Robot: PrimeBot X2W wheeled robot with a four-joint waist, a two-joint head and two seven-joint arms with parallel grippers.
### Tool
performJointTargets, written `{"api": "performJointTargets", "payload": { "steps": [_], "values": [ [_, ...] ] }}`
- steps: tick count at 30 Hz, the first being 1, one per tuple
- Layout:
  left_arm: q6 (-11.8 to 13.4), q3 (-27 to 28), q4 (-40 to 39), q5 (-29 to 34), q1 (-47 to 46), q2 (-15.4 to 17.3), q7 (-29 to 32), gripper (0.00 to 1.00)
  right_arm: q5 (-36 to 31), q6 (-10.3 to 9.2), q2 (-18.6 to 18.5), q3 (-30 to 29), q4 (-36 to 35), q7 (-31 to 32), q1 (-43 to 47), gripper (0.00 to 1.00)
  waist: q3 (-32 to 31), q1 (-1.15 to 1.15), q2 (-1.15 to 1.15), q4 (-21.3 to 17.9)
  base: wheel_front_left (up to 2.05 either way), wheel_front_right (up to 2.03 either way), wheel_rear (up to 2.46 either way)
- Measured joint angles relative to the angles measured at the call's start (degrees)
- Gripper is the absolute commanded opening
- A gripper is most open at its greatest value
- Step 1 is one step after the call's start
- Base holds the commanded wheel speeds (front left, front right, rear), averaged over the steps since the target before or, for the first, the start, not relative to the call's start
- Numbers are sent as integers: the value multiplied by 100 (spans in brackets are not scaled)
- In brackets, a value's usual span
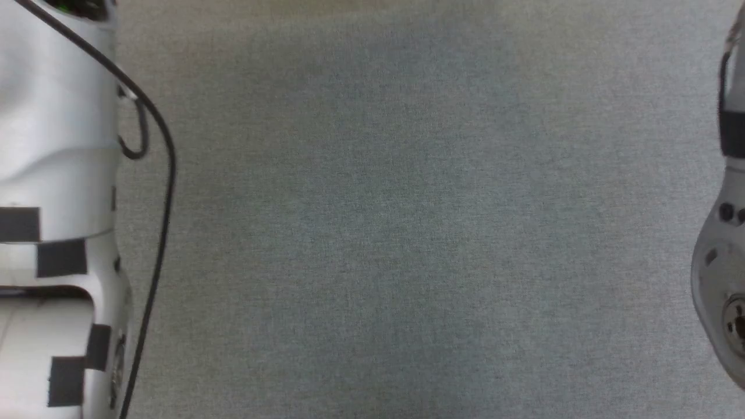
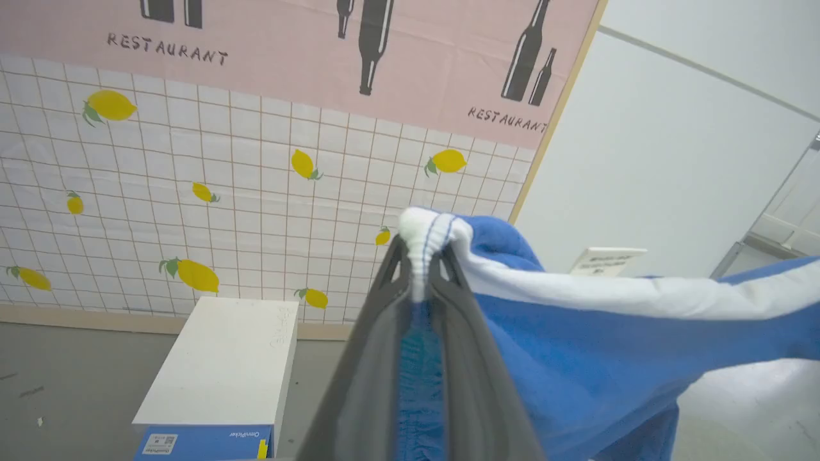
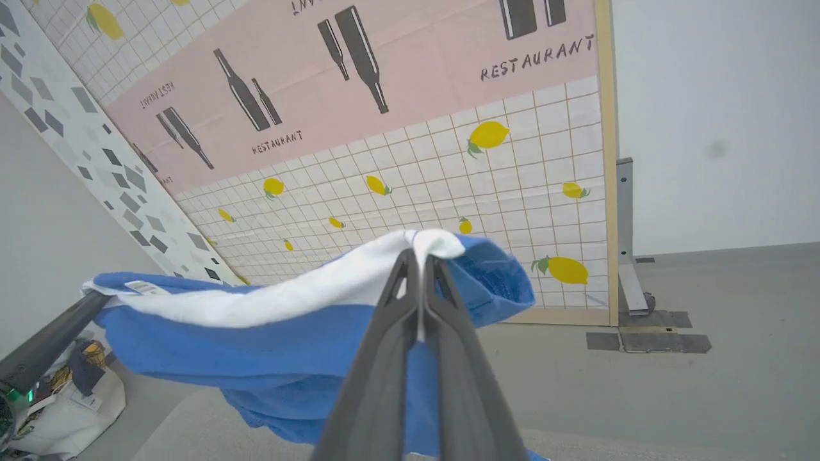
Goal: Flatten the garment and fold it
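Observation:
The garment [image 2: 576,358] is bright blue with a broad white stripe and hangs stretched in the air between my two grippers. In the left wrist view my left gripper [image 2: 423,256] is shut on a bunched white end of it, and the cloth runs off to the right. In the right wrist view my right gripper [image 3: 419,259] is shut on the other white end of the garment [image 3: 256,339]. From there the cloth spans left to the left gripper's dark fingers [image 3: 45,349]. In the head view my pale left forearm [image 1: 58,174] and right arm [image 1: 722,279] flank a grey table top [image 1: 396,233].
A black cable [image 1: 166,174] runs beside the left forearm. A lemon-patterned wall panel [image 2: 256,192] stands beyond, with a white box with a blue side [image 2: 218,371] in front of it. A bag [image 3: 64,397] lies on the floor, and the panel's metal foot [image 3: 631,282] stands at right.

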Motion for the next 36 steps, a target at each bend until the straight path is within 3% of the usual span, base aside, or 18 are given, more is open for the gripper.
{"api": "performJointTargets", "payload": {
  "steps": [4,9,13,17,22,26,31,36],
  "values": [
    [-305,-36,242,-127,472,-99,-315,0,185,0,1,353,-52,-181,499,0,77,0,0,18,0,0,0],
    [-635,-14,256,-454,1537,-193,-609,0,839,1,-235,719,-647,-243,1915,0,-90,0,0,57,0,0,0],
    [-754,23,-47,-623,2592,-241,-856,0,1337,0,-531,834,-1425,-236,3349,0,-337,-1,0,105,0,0,0],
    [-777,-8,-522,-817,3925,-379,-964,0,1667,0,-572,626,-1978,-133,4915,0,-639,-1,0,151,0,0,0],
    [-580,-152,-1074,-1028,5729,-549,-823,0,1658,0,-432,388,-2700,144,6757,0,-1078,-2,0,222,0,0,0],
    [-272,-211,-1489,-1040,6659,-553,-669,0,1362,0,-267,220,-3112,416,7845,0,-1381,-2,0,286,0,0,0],
    [130,-254,-1900,-1026,7552,-495,-390,0,957,1,-146,74,-3538,906,8647,0,-1672,-2,0,345,0,0,0],
    [477,-259,-2327,-1028,8409,-408,-114,0,907,1,-101,-3,-4074,1834,9434,0,-1892,-2,0,386,0,0,0]
  ]
}}
